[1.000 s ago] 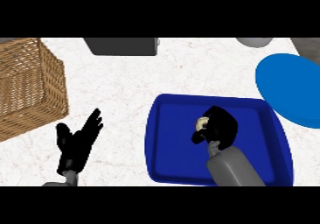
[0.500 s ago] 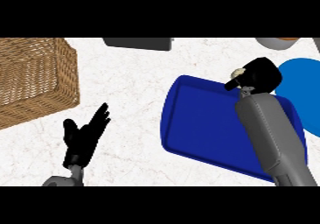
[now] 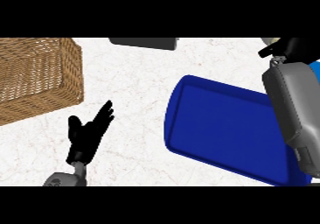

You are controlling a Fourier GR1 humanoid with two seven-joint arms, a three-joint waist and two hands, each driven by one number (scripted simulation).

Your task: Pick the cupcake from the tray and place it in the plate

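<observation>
The dark blue tray lies right of centre with nothing showing on its floor. My right forearm crosses its right side. At the view's top right corner, my right hand is curled round the cupcake, of which only a pale sliver shows. Just below that hand, a strip of the lighter blue plate shows at the right edge, mostly hidden by the arm. My left hand rests open at the lower left, fingers up, well apart from the tray.
A wicker basket fills the upper left. A grey object sits at the top edge, in the middle. White marbled counter lies between the basket and the tray.
My right hand has lifted the cupcake off the tray and carried it up and to the right, over the plate's edge. The left hand has stayed open in place.
</observation>
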